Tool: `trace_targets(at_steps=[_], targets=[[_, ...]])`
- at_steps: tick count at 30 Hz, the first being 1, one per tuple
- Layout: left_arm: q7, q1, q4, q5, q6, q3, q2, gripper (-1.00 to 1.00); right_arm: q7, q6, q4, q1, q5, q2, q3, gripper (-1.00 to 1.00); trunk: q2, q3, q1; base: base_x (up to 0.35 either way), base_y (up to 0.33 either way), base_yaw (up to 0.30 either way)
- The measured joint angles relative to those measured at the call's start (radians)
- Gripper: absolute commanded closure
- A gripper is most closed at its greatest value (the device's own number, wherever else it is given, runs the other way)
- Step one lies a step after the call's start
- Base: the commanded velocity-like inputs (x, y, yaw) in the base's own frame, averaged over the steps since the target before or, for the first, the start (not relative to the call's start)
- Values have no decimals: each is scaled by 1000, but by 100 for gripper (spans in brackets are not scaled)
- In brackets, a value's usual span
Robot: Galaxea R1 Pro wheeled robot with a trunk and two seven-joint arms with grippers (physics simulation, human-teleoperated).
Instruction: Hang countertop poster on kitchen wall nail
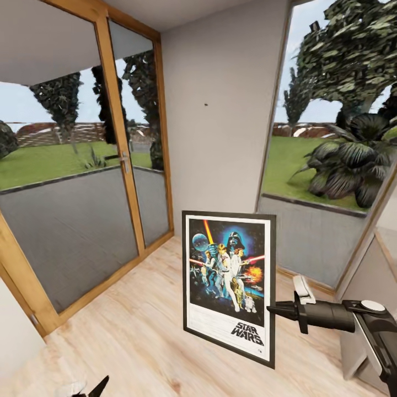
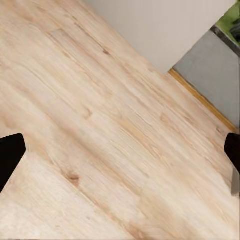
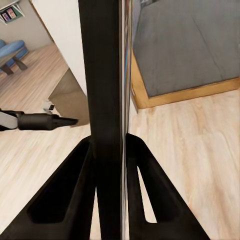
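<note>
The poster (image 1: pixel 229 284) hangs upright above the wooden floor, its printed face with the "STAR WARS" logo turned toward my head camera. My right gripper (image 1: pixel 275 311) is shut on its right edge. In the right wrist view the poster's black frame (image 3: pixel 102 90) runs edge-on between the gripper's fingers (image 3: pixel 65 200). A tiny dark wall nail (image 1: pixel 206 103) sticks out of the pale grey wall above and beyond the poster. My left gripper (image 1: pixel 88 389) hangs low at the left and is open, its fingertips (image 2: pixel 10 155) spread wide over bare floorboards. The kitchen countertop is out of view.
A wood-framed glass door (image 1: pixel 118 143) fills the left side, and a tall window (image 1: pixel 331 138) opens to the right of the nail wall. A grey cabinet side (image 1: pixel 366 281) stands close at the right edge. Light plank floor (image 1: pixel 138 331) stretches between me and the wall.
</note>
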Motion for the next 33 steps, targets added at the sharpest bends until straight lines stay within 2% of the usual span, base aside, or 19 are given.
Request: trace_targets(at_steps=[4, 7, 19, 33], targets=[[42, 0, -6, -3, 0, 0, -13, -100, 0, 0, 0, 0, 0, 0, 0, 100, 0, 0, 0, 256, 273, 0], [50, 0, -6, -4, 0, 1, -15, -100, 0, 0, 0, 0, 0, 0, 0, 100, 0, 0, 0, 256, 273, -2], [49, 0, -5, -7, -3, 7, -17, -100, 0, 1, -1, 0, 0, 0, 0, 100, 0, 3, 0, 164, 150, -222], [47, 0, -5, -8, -3, 4, -17, -100, -1, 1, -1, 0, 0, 0, -1, 100, 0, 4, 0, 247, 222, -36]])
